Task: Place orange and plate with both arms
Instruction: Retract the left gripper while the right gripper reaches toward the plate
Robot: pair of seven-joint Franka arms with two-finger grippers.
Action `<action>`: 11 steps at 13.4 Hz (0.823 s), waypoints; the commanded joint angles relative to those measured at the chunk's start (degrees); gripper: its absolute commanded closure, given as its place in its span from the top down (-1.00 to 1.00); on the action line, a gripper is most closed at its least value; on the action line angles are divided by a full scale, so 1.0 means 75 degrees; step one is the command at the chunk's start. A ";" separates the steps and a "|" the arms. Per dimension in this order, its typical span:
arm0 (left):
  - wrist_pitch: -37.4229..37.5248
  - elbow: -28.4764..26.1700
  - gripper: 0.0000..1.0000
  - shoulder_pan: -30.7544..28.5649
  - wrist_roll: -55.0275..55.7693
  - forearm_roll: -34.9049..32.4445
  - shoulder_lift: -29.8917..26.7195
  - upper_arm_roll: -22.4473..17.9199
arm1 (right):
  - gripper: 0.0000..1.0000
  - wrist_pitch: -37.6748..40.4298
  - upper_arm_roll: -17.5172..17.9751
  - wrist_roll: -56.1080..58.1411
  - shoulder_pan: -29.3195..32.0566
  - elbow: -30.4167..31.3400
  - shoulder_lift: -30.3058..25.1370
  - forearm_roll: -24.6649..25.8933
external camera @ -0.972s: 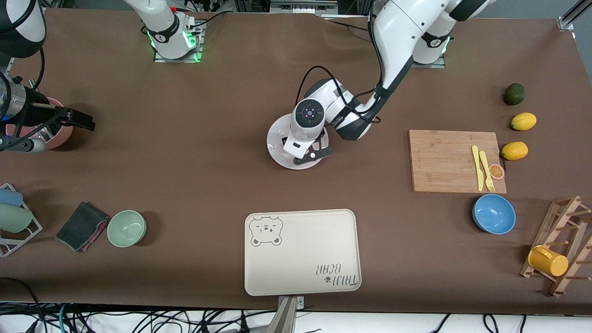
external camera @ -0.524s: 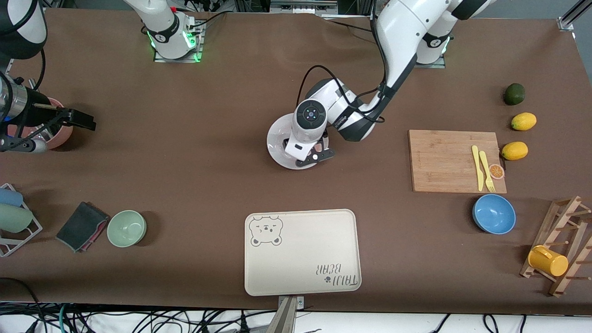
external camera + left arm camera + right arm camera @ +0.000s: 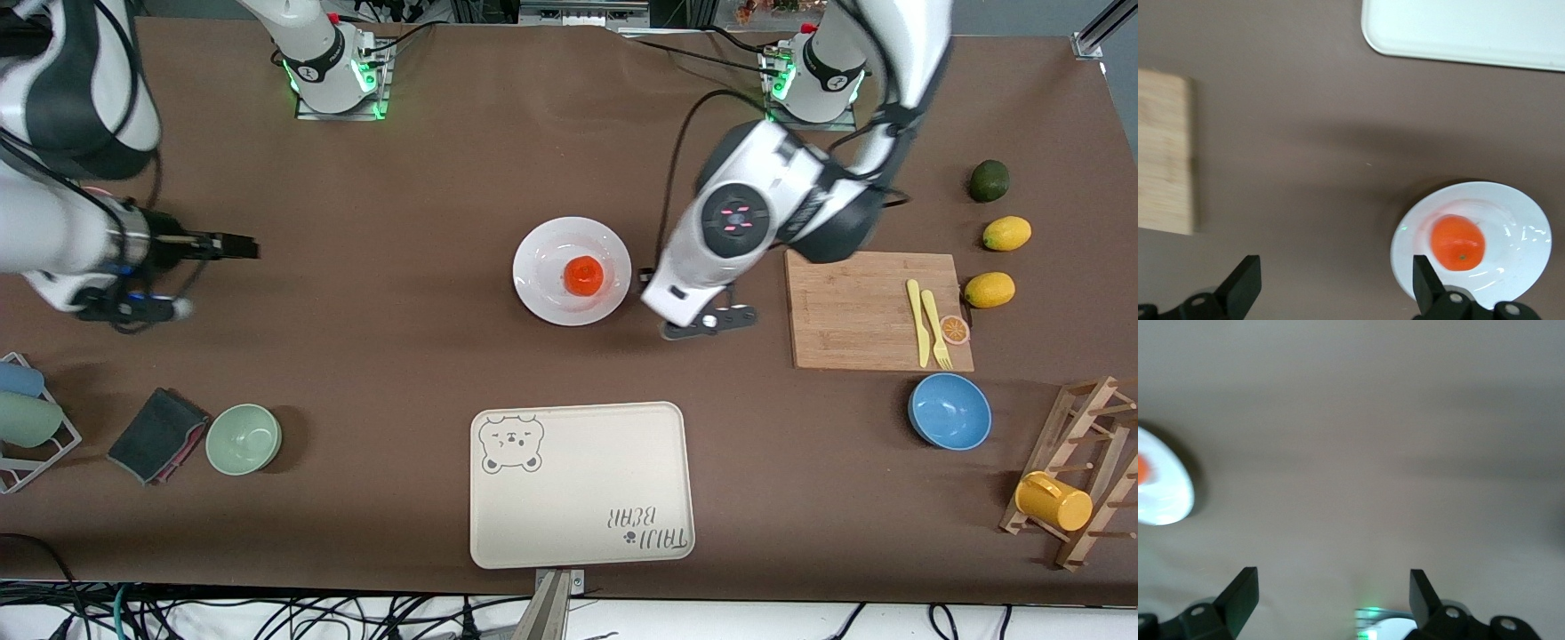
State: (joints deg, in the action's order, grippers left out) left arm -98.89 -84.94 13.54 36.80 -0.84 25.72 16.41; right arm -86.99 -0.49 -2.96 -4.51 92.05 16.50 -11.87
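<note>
Orange (image 3: 584, 276): in plate (image 3: 542, 298), mid-table. Left gripper (image 3: 709, 324): jaws wide apart, empty, over bare table between plate and board (image 3: 853, 311). Right gripper (image 3: 233, 246): wide apart, empty, over table toward right arm's end.

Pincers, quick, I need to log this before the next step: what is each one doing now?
Left pincer: open, empty, over bare table between the plate holding the orange and the cutting board.
Right pincer: open, empty, over bare table.
</note>
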 commanded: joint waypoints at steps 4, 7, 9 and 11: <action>0.1232 -0.0205 1.00 -0.1825 -0.3061 0.0006 -0.1775 0.0074 | 1.00 -0.2235 0.0531 0.0008 -0.0195 0.2171 -0.0147 -0.1872; 0.1221 -0.0438 1.00 -0.2741 -0.5076 0.0100 -0.2478 -0.0205 | 1.00 -0.4400 0.1281 -0.0039 -0.0195 0.4125 -0.0920 -0.2773; 0.1069 -0.1081 1.00 -0.2685 -0.5352 0.0169 -0.3168 -0.1000 | 1.00 -0.5913 0.2030 -0.0074 -0.0195 0.5312 -0.1344 -0.3431; 0.0940 -0.1853 1.00 -0.2417 -0.5328 0.0567 -0.3871 -0.1668 | 1.00 -0.7051 0.2733 -0.0226 -0.0195 0.5737 -0.1229 -0.4004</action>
State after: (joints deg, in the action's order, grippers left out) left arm -89.66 -90.36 -6.62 -2.02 1.09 3.87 7.43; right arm -132.71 15.96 -3.60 -6.31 129.08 10.43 -38.07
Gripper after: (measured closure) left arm 0.000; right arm 0.000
